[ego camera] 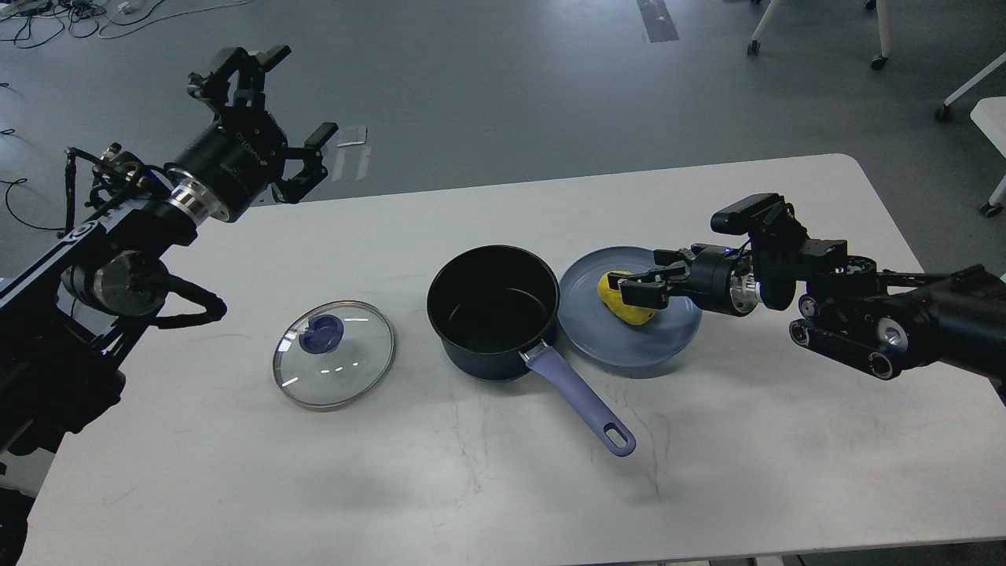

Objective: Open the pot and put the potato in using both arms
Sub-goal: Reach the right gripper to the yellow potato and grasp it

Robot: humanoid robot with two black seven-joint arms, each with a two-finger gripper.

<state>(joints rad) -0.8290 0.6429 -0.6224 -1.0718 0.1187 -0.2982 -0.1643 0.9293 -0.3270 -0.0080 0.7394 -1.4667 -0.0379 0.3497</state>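
The pot stands open near the middle of the tabletop, its black inside bare, its handle running out toward 5 o'clock. The glass lid lies flat on the tabletop at the pot's 9 o'clock, well apart from it, knob up. So I judge the opening half of the job done.

My left hand hangs high above the far left corner of the tabletop, at about 10 o'clock from the pot, fingers spread wide and holding nothing. It looks finished with its part.

The potato sits on the plate, which lies just beside the pot at its 3 o'clock, rim nearly touching it. My right hand reaches in from 3 o'clock and its fingers are over the potato. I cannot tell from here whether they have closed on it, or how firm any grip is. The potato appears to rest on the plate, not lifted.

What is left, as I judge it: grip the potato, if that is not yet done, raise it clear of the plate, carry it toward 9 o'clock over the pot's rim, and let it go inside.
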